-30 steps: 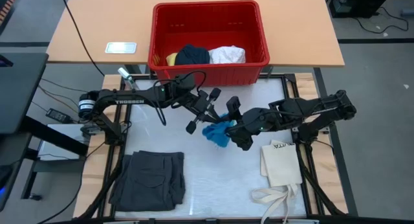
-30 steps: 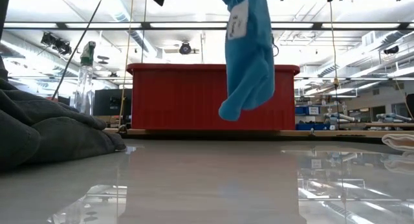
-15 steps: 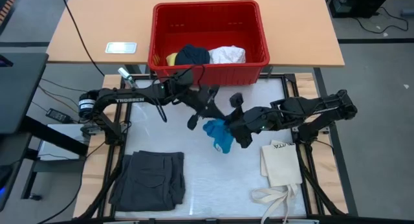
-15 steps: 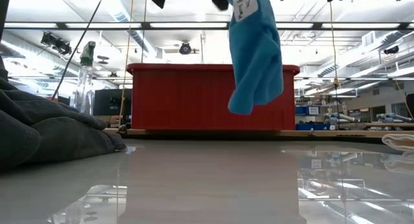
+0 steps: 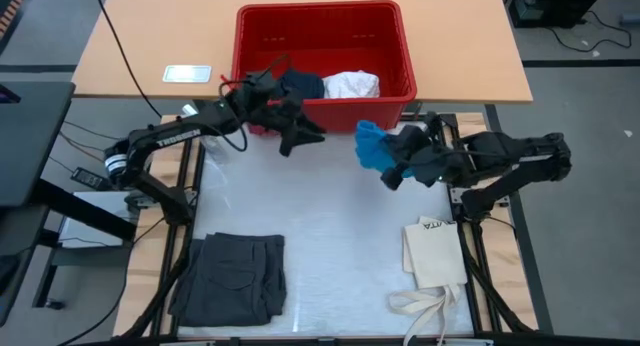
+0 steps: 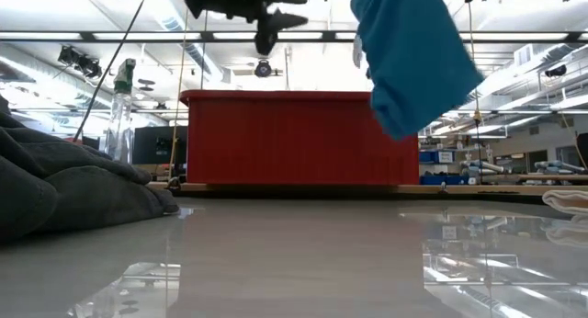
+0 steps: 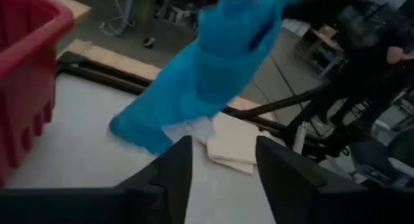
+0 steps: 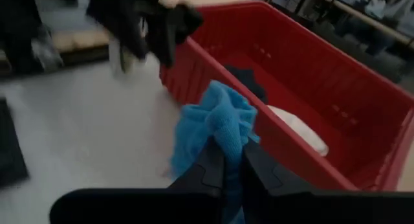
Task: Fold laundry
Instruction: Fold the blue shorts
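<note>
R gripper (image 5: 392,164) is up off the table near the red bin's (image 5: 322,104) front R corner, fingers (image 8: 213,167) pinched tight on the bright blue cloth (image 5: 371,144). The cloth hangs free in the air; in the low view it dangles (image 6: 409,65) in front of the bin wall, clear of the tabletop.

L gripper (image 5: 300,134) sits just in front of the bin's front wall, L of center, also raised. Its 2 fingers (image 7: 169,175) stand apart w/ nothing between them; the blue cloth shows beyond them, not touching.

Inside the bin: a navy piece (image 5: 299,85), a white piece (image 5: 352,85) beside it on the R, and a bit of yellow (image 5: 265,90) at the navy one's L edge.

Dark grey cargo shorts (image 5: 233,276) lie flat at the table's (image 5: 330,236) front L corner, well apart from both arms. A cream tote bag (image 5: 435,254) lies at the front R, straps trailing toward the front edge.
</note>
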